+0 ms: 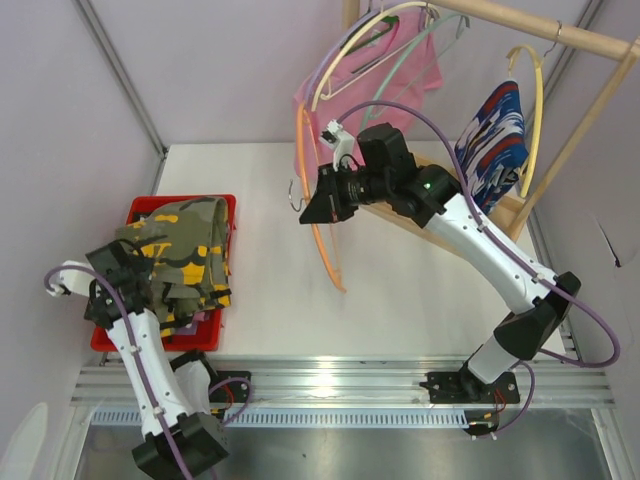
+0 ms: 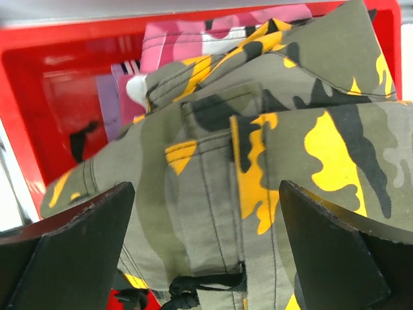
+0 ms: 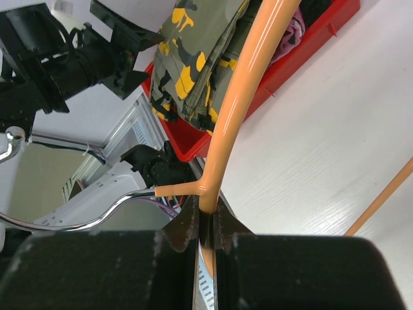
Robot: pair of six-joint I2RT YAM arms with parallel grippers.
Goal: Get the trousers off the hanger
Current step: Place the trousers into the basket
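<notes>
Shows the right gripper (image 3: 205,227) pinched narrow on the neck of a bare orange hanger (image 3: 248,84), carried over the white table (image 1: 400,290). Shows the left gripper (image 2: 206,248) spread wide and holding nothing, directly over the yellow-olive camouflage trousers (image 2: 297,142) heaped in the red bin (image 2: 26,90), on top of a pink-and-black camouflage pair (image 2: 187,39). Places the blue, white and red print trousers (image 1: 495,135) on a yellow hanger (image 1: 541,90) under the wooden rail (image 1: 540,28), long axis hanging downward, to the right of and beyond the right gripper. Judged nearer the right arm, well apart from the left. Offers no legible brand, label or writing.
</notes>
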